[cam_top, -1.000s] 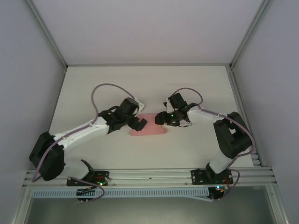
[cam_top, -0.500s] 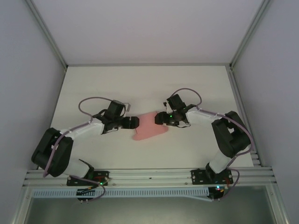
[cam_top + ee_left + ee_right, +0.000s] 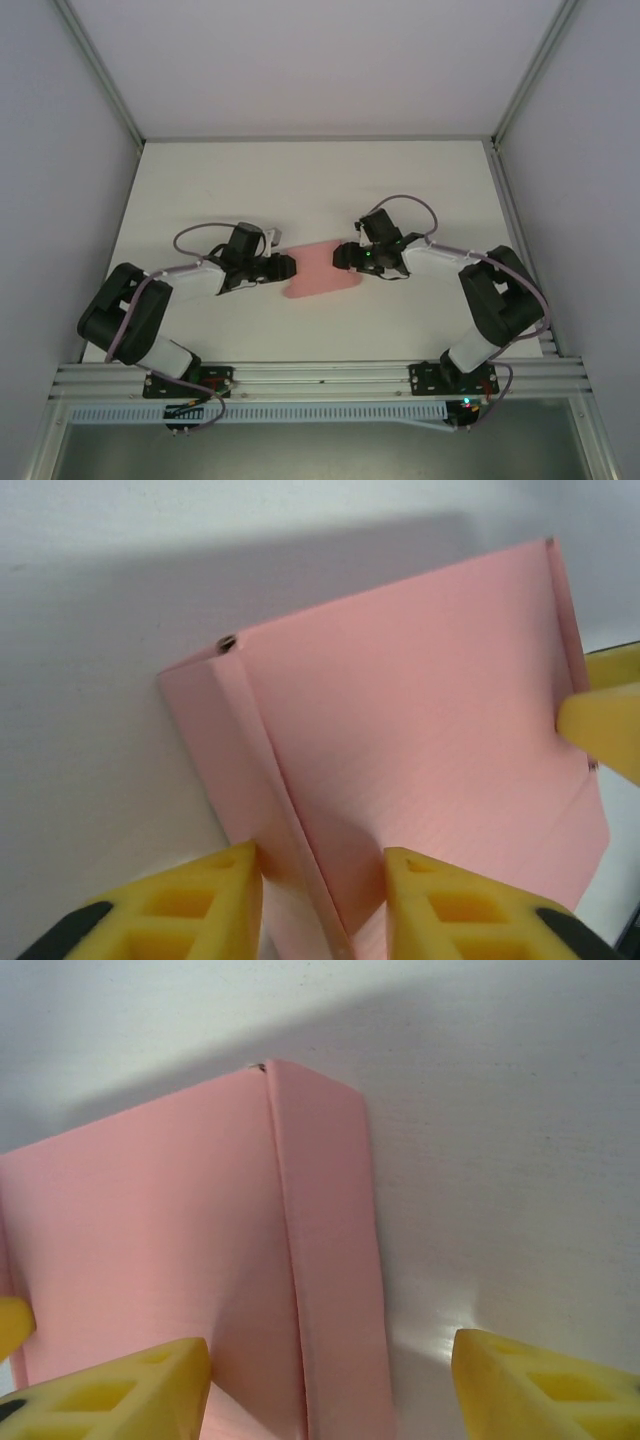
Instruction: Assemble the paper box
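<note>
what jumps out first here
The pink paper box stands out at once: a partly folded sheet at the middle of the white table, and the one patch of colour. The left gripper and right gripper close in on it from opposite sides. In each wrist view, yellow fingers straddle a raised side fold of the box.

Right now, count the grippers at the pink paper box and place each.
2. The left gripper straddles a fold at the paper box's left edge; the right gripper straddles the fold at its right edge. None looks hidden.
</note>
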